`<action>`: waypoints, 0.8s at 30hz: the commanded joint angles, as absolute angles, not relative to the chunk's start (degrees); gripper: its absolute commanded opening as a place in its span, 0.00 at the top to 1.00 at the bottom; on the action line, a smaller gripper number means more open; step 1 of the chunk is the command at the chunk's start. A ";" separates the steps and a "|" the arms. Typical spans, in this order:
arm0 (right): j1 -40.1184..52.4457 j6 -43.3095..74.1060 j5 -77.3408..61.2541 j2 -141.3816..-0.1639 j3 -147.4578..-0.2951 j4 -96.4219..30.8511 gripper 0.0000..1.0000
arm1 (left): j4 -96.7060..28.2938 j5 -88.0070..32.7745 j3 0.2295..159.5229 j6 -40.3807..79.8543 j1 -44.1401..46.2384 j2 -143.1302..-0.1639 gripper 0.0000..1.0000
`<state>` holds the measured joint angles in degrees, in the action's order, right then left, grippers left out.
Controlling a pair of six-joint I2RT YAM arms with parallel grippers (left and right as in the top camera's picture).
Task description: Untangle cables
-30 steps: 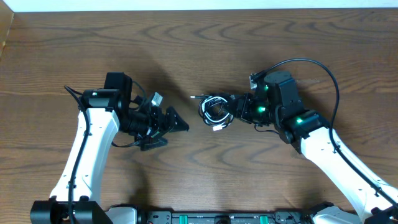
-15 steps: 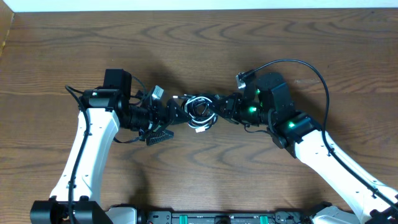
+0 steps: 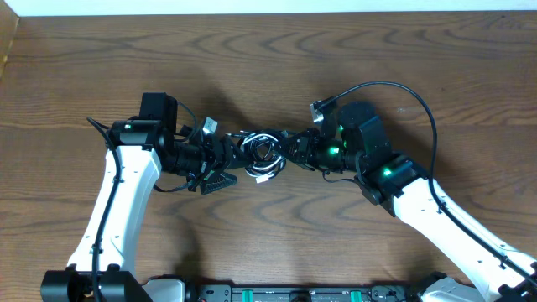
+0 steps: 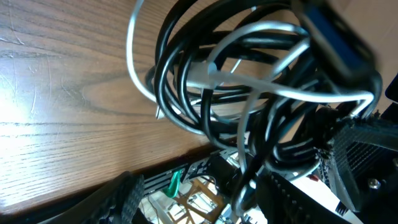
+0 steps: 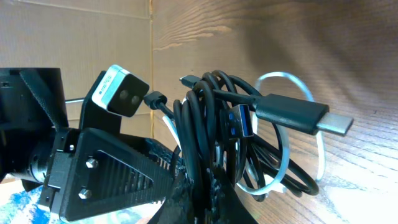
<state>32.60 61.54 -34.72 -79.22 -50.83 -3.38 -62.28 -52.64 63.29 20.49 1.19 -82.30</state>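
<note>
A tangled bundle of thin black and white cables (image 3: 262,151) is at the middle of the brown wood-grain table (image 3: 377,67), between the black grippers of the two white arms. The right gripper (image 3: 287,149) is pressed together on the black loops. In its wrist view the coil rises straight from its fingers, with a flat black plug (image 5: 292,115) jutting right and a white loop (image 5: 321,155) behind. The left gripper (image 3: 233,162) has its jaws spread, one either side of the bundle's left edge; whether either touches the cords I cannot tell.
</note>
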 commanded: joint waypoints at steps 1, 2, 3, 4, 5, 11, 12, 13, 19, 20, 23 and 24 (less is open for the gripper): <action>32.73 63.37 -34.44 -78.87 -51.81 -3.01 0.99 | -61.98 -53.95 63.00 20.88 1.10 -82.37 0.36; 32.73 63.33 -34.44 -78.87 -51.81 -3.03 0.99 | -61.89 -54.08 63.00 20.91 1.10 -82.37 0.36; 32.73 63.31 -34.44 -78.87 -51.81 -3.03 0.99 | -61.65 -54.48 63.00 20.88 1.10 -82.37 0.37; 32.73 63.33 -34.44 -78.87 -51.81 -3.03 0.99 | -61.30 -54.96 63.00 20.88 1.10 -82.37 0.39; 32.73 63.31 -34.44 -78.87 -51.81 -3.03 0.99 | -60.95 -55.61 63.00 20.91 1.10 -82.37 0.44; 32.73 63.40 -34.46 -78.87 -51.81 -2.98 0.99 | -58.85 -59.35 63.00 22.85 1.10 -82.37 0.57; 32.73 63.44 -34.46 -78.87 -51.81 -2.96 0.99 | -58.72 -59.35 63.00 23.14 1.10 -82.37 0.59; 32.73 63.68 -34.44 -78.87 -51.81 -2.94 0.99 | -58.54 -59.35 63.00 23.27 1.10 -82.37 0.59; 32.73 64.40 -34.46 -78.87 -51.81 -2.98 0.99 | -58.59 -59.33 63.00 23.51 1.74 -82.37 0.61; 32.73 64.71 -34.44 -78.87 -51.81 -2.98 0.99 | -58.59 -59.33 63.00 23.51 2.20 -82.37 0.62; 32.45 64.71 -34.44 -78.87 -51.81 -2.68 0.99 | -58.57 -58.06 63.00 23.51 4.14 -82.37 0.63; 32.32 64.71 -34.44 -78.87 -51.81 -2.70 0.99 | -58.57 -57.34 63.00 23.53 4.71 -82.37 0.63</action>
<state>32.58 64.03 -34.20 -79.22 -50.83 -3.27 -58.46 -58.17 63.29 22.96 3.14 -82.30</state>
